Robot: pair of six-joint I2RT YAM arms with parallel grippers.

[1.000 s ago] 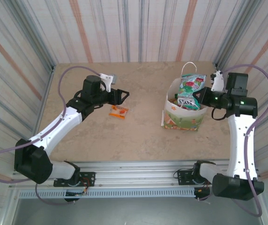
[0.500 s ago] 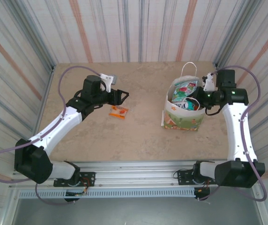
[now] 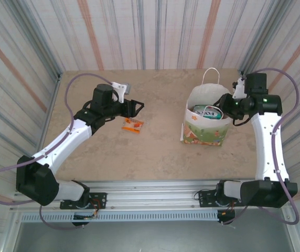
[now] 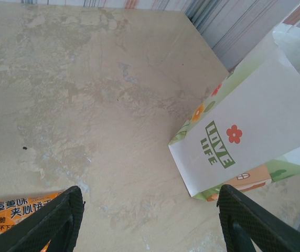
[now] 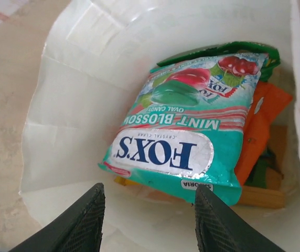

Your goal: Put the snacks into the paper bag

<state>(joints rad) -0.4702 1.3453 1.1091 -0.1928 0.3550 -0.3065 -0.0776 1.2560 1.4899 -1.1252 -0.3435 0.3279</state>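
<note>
The white paper bag with floral print stands at the right of the table. A teal FOX'S packet lies loose inside it on top of an orange packet and a green one. My right gripper hovers open over the bag's mouth, seen from above, with nothing between its fingers. A small orange packet lies flat on the table left of centre. My left gripper hangs open high above the table; in the left wrist view the packet shows beside the left finger.
Striped walls close in the table on three sides. The bag's cord handle stands up behind its mouth. Bare tabletop lies between the orange packet and the paper bag.
My right gripper has opened and let go of the teal packet, which has dropped from above the rim down into the bag. The left arm has not moved.
</note>
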